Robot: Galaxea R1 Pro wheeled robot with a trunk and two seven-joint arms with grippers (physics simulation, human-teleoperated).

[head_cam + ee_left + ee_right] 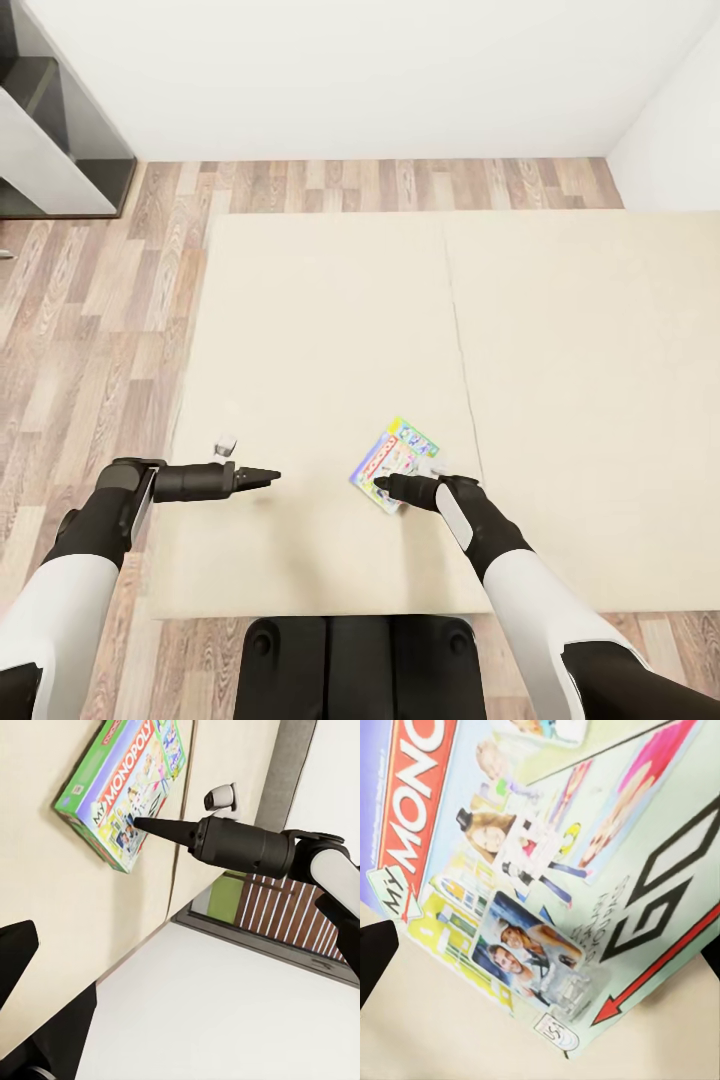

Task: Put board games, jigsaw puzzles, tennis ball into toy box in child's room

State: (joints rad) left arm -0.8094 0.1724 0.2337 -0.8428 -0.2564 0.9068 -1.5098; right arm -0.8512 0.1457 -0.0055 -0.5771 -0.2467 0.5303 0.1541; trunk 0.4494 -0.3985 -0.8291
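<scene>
One board game point(398, 458), a flat pale box with a red band reading "My Monopoly" and a green edge, lies on the beige bed point(320, 330) near its front edge. My right gripper point(380, 488) hovers at the box's near edge, its fingertips over the lid. The right wrist view looks down on the lid point(555, 855) from close up, with the dark fingers spread at both sides, open. My left gripper point(270, 478) is level above the mattress, left of the box and apart from it, open and empty. From the left wrist view the box point(124, 787) sits beyond the right gripper point(139, 821).
A seam point(462, 340) runs down the mattress just right of the box. Wood-plank floor point(90, 330) borders the bed's left and far sides. A dark grey unit with a white panel point(50, 130) stands at the far left against the white wall point(380, 70).
</scene>
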